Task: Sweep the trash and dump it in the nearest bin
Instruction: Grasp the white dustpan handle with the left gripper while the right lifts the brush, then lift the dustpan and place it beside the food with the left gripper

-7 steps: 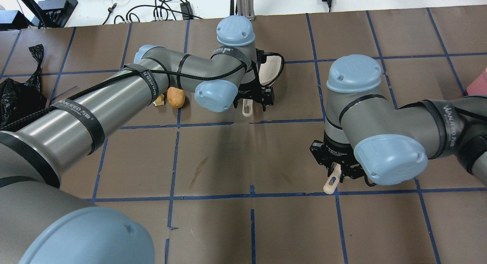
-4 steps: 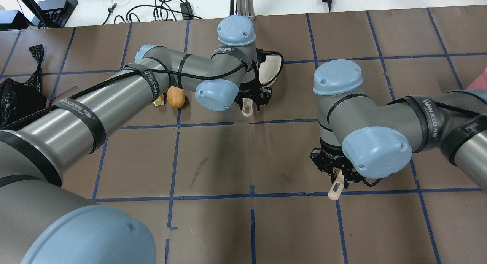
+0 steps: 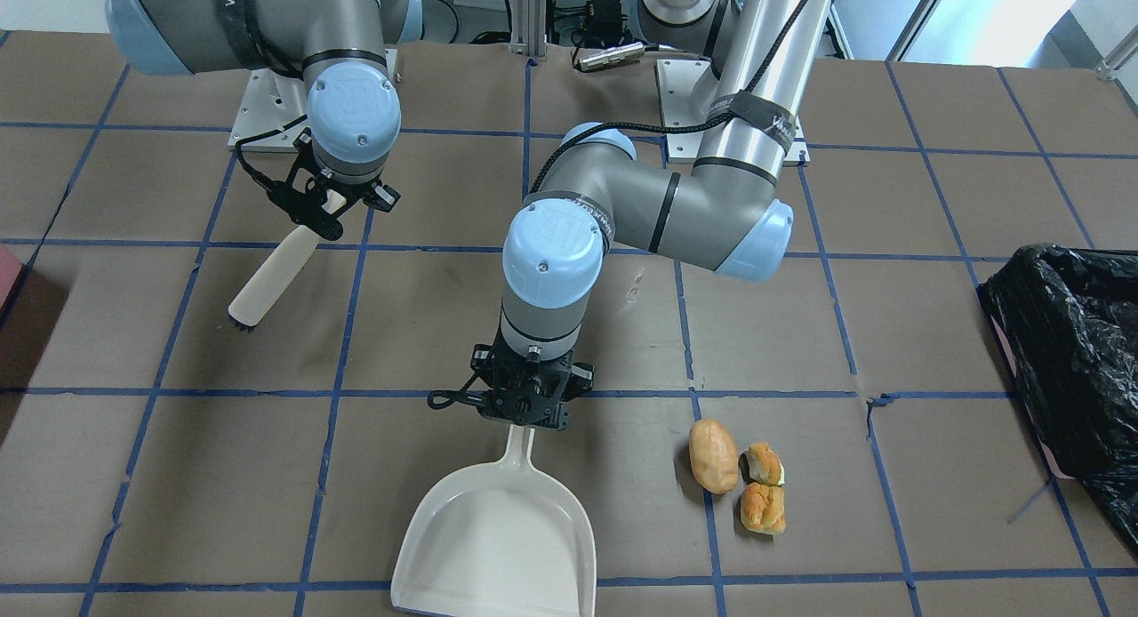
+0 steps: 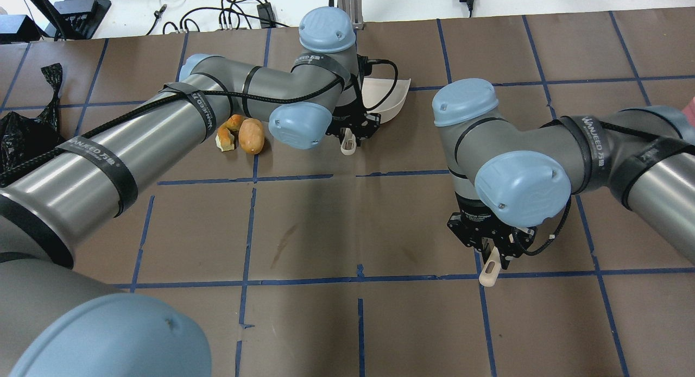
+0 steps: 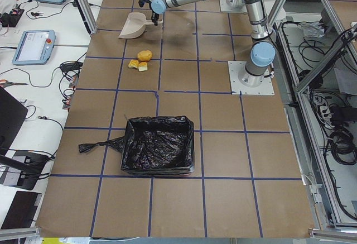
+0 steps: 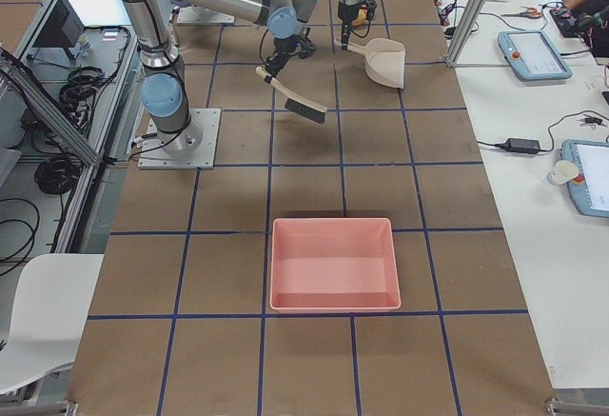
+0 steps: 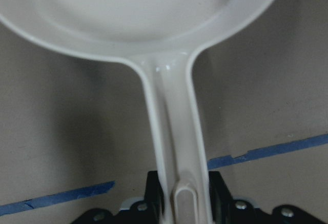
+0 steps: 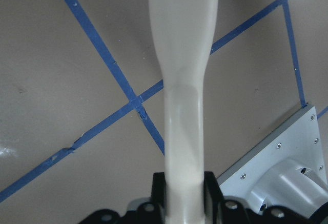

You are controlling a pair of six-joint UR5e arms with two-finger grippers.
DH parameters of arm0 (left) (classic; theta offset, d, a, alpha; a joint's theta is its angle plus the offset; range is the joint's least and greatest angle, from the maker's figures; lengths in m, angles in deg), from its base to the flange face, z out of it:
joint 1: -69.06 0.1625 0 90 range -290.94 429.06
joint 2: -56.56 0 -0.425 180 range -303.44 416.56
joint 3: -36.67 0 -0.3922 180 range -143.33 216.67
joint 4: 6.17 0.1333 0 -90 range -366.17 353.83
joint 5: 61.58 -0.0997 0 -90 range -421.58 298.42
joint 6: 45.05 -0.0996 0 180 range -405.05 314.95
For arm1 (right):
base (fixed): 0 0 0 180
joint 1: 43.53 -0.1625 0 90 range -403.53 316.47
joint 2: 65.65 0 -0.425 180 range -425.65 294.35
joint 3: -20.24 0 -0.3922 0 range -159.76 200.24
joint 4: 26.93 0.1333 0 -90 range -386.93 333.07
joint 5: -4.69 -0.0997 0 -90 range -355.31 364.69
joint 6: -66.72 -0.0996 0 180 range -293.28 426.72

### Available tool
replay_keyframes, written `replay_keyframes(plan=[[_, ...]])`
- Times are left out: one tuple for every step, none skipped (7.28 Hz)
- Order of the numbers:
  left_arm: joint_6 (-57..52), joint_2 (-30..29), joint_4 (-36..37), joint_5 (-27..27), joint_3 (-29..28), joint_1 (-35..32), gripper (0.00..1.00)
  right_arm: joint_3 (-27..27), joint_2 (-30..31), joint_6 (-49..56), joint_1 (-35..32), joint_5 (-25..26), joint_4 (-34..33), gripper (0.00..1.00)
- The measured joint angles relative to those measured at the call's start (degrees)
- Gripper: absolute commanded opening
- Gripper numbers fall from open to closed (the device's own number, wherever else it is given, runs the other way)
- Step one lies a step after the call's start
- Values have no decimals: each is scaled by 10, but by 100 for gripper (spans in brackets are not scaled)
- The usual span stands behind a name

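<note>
The trash lies together on the brown table: a tan potato-like lump [image 3: 713,455] [image 4: 251,136] and two bread chunks [image 3: 763,463] [image 3: 763,508]. My left gripper [image 3: 526,412] [image 4: 350,135] is shut on the handle of a cream dustpan [image 3: 498,537] [image 7: 154,19], which is low over the table beside the trash, about one pan width away. My right gripper [image 3: 324,206] [image 4: 491,252] is shut on the handle of a cream brush [image 3: 267,279] [image 8: 182,55], held tilted above the table, far from the trash. The bin [image 3: 1067,350] [image 5: 159,152] with its black bag stands beyond the trash on my left.
A pink tray [image 6: 333,264] without a bag sits at the table end on my right. Blue tape lines grid the table. The arms' base plates [image 3: 267,110] are at the robot's edge. Cables and tablets lie on the white bench [image 5: 33,48] past the far edge.
My left gripper has closed on the dustpan's handle. My right wrist has turned a little with the brush.
</note>
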Motion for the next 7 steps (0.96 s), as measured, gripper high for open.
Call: replay_keyframes(plan=[[-14, 21, -26, -2, -4, 28, 0, -7, -8, 0, 0, 1, 14, 0], [-52, 51, -74, -1, -6, 60, 0, -10, -15, 0, 0, -1, 20, 0], [-102, 82, -106, 0, -4, 88, 0, -12, -22, 2, 0, -4, 21, 0], [-157, 111, -122, 0, 0, 112, 0, -15, -28, 6, 0, -5, 22, 0], [-216, 136, -138, 0, 4, 137, 0, -17, -32, 8, 0, -4, 23, 0], [-290, 159, -163, -2, 11, 166, 0, -19, -35, 10, -1, -4, 24, 0], [-377, 183, -188, -4, 23, 194, 0, -22, -37, 13, -1, -2, 26, 0]])
